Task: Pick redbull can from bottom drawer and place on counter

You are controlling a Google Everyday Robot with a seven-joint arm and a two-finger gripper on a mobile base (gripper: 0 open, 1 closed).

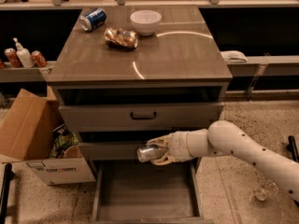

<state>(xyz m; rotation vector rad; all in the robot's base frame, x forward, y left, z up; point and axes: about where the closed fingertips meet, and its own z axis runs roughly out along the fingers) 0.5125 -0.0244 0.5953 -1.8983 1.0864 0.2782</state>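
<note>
We see the counter [187, 55], a broad glossy slab capping the cabinet. Below it the arm [243, 147] reaches in from the right across the cabinet's lower front. The bottom drawer [145, 195] stands pulled out toward us. The gripper [152, 152] hangs above the drawer's back edge, just in front of the drawer front above it. Its fingers are pinching the redbull can [147, 153], which lies on its side in the grasp, clear of the drawer floor.

We judge the pick done and the carry to the counter to be the step in hand. To do it well, we would first draw the can outward, away from the drawer fronts, and only then raise it, since the counter's edge seems to jut over the straight path up. We would keep the grip firm, because a slim can could slip or roll, and turn it upright only once it is above the slab. The bare right half of the counter looks the safest landing place, well apart from the things at the back left.

As for containers, the bottom drawer shows only its flat grey floor, with nothing in it that we can make out. The cardboard box [28, 134] on the floor at left holds crumpled packets, too jumbled to name. The white bowl [145, 21] at the counter's back shows no contents from this angle. Near it lie a blue soda can [92, 19] on its side and a foil packet [121, 37].
</note>
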